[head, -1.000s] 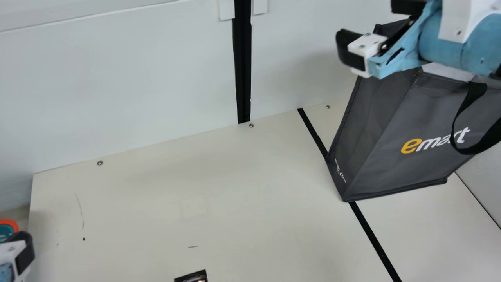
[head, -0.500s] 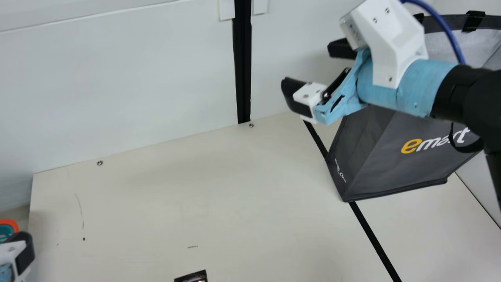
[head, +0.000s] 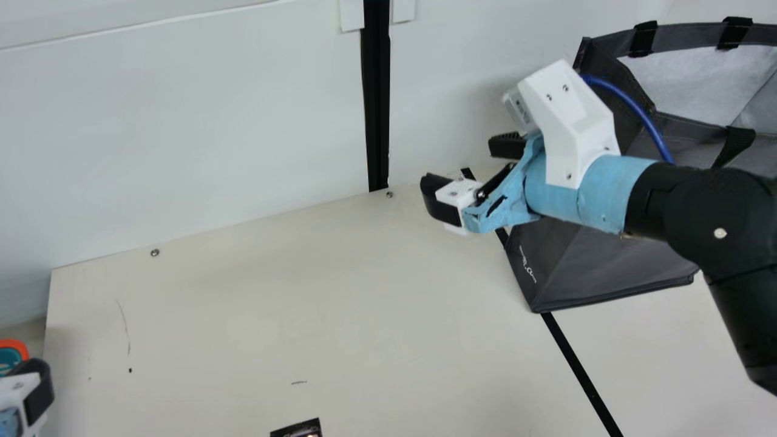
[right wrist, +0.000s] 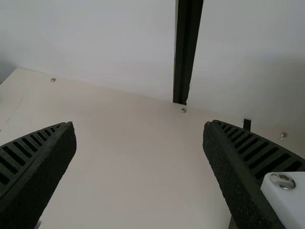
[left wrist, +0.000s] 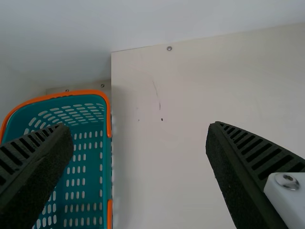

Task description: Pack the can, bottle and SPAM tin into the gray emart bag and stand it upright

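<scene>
The black-fingered right gripper [head: 461, 164] hangs wide near the gray fabric emart bag [head: 601, 267]; the black-fingered left gripper [head: 37, 388], also wide, is by an orange-rimmed teal plastic basket [left wrist: 78, 92].

The right arm [head: 737, 321] rises from the main view's right edge, bends at a round black joint [head: 716, 218], then runs nearly level leftward through its pale blue wrist [head: 613, 191]. The right claw [head: 463, 164] has its ribbed fingers wide apart. At lower left, the left claw [head: 30, 388] is spread too.
</scene>
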Controlling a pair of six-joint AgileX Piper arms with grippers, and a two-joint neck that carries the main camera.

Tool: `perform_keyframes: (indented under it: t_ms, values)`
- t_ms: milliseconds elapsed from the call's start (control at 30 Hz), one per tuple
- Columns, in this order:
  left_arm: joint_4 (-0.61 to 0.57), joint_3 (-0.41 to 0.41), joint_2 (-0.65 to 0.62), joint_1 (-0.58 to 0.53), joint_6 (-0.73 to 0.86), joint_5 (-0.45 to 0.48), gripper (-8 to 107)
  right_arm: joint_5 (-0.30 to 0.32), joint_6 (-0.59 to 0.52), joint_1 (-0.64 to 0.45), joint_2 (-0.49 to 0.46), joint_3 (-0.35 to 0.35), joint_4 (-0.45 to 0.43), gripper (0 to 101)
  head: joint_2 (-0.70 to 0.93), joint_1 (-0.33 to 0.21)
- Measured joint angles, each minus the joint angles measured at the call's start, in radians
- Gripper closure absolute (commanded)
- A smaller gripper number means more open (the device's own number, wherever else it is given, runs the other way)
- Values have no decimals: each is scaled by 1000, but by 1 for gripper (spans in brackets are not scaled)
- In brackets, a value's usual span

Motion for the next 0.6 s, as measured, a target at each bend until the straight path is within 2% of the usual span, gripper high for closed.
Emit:
perform_keyframes:
  t_ms: [333,600]
  values:
    - [0,0,0,0,0,0,9,-2,11,-14,-29,126,31,6,-2,0]
    - [0,0,0,0,0,0,9,-8,4,-19,-30,144,47,6,-2,0]
